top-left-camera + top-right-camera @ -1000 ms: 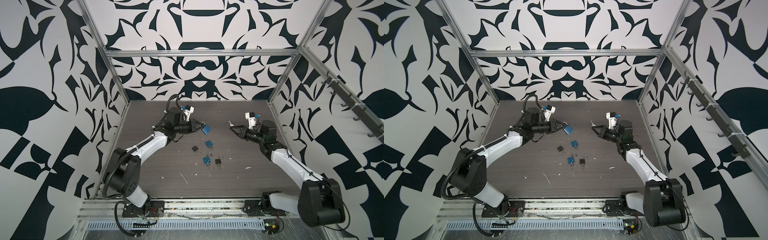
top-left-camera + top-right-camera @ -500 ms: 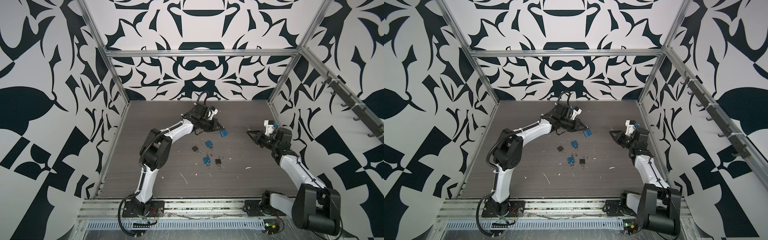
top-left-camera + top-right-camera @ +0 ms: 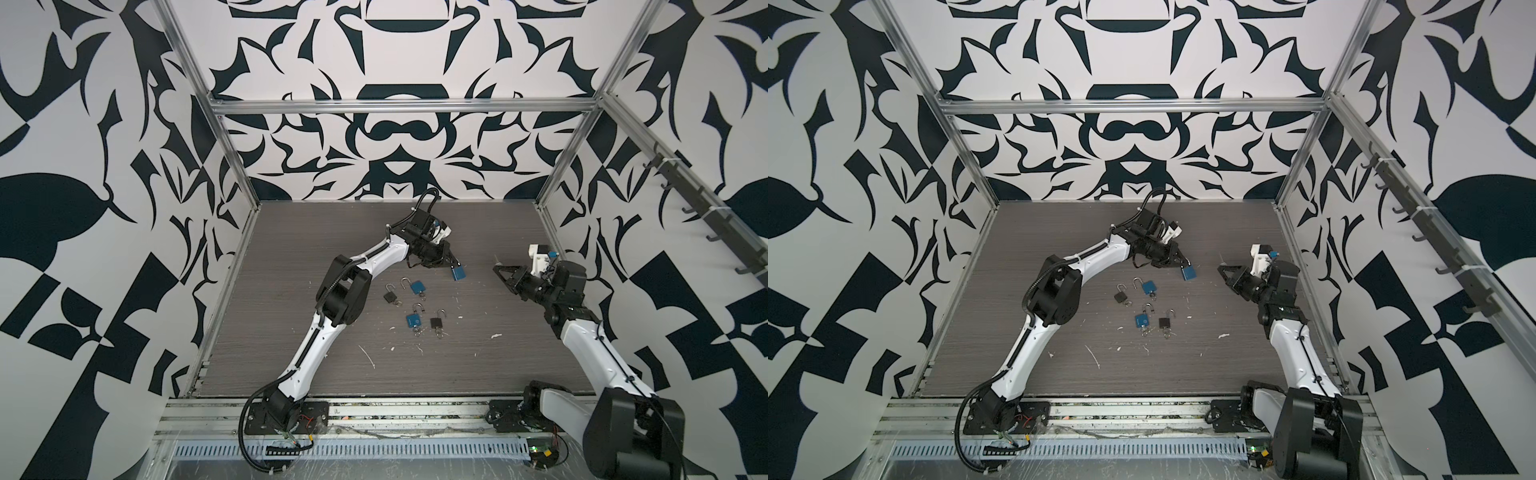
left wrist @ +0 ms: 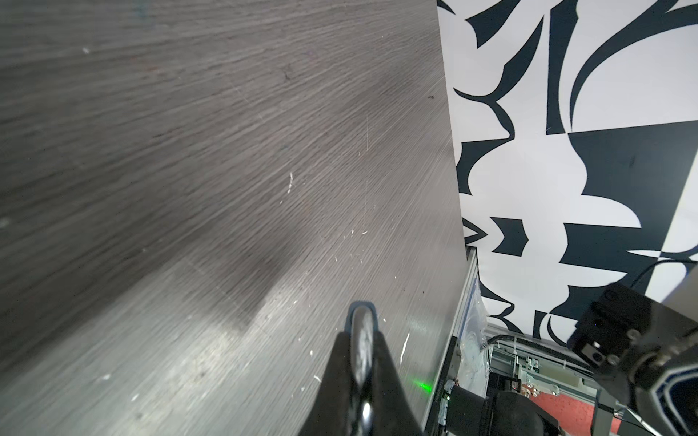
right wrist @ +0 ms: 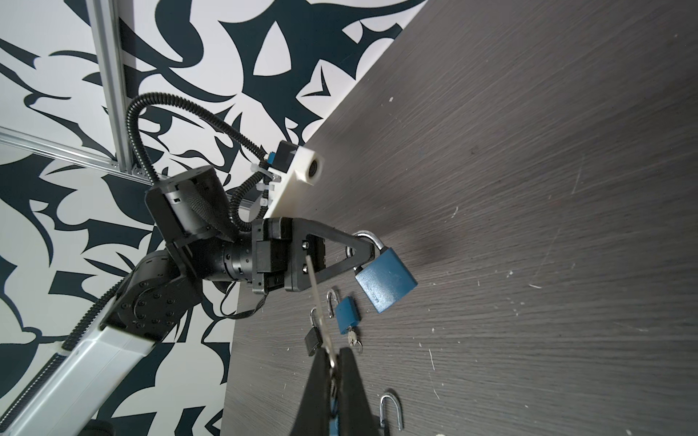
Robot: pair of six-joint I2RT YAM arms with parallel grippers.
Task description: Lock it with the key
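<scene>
A blue padlock [image 3: 458, 273] [image 3: 1188, 272] hangs just above the table, right of centre, behind the loose locks. My left gripper [image 3: 451, 262] [image 3: 1181, 262] is shut on its silver shackle [image 5: 372, 238]. The right wrist view shows the left gripper [image 5: 362, 253] side-on with the blue padlock [image 5: 385, 281] tilted below its tips. In the left wrist view the padlock [image 4: 362, 321] shows edge-on between the shut fingers of the left gripper [image 4: 362, 336]. My right gripper [image 3: 498, 268] [image 3: 1222, 268] [image 5: 332, 358], off to the right, is shut on a thin silver key [image 5: 315, 294] pointing towards the padlock, with a gap between them.
Several small padlocks lie on the table in front of the held one: a black one [image 3: 390, 296], a blue one [image 3: 417, 286], another blue one [image 3: 412, 320] and a black one [image 3: 436, 322], some with keys in them. White flecks litter the wood. Patterned walls and metal posts enclose the table.
My left arm has swung right, carrying the blue padlock from about the table's middle to right of centre. My right gripper has drawn back to the right with the key.
</scene>
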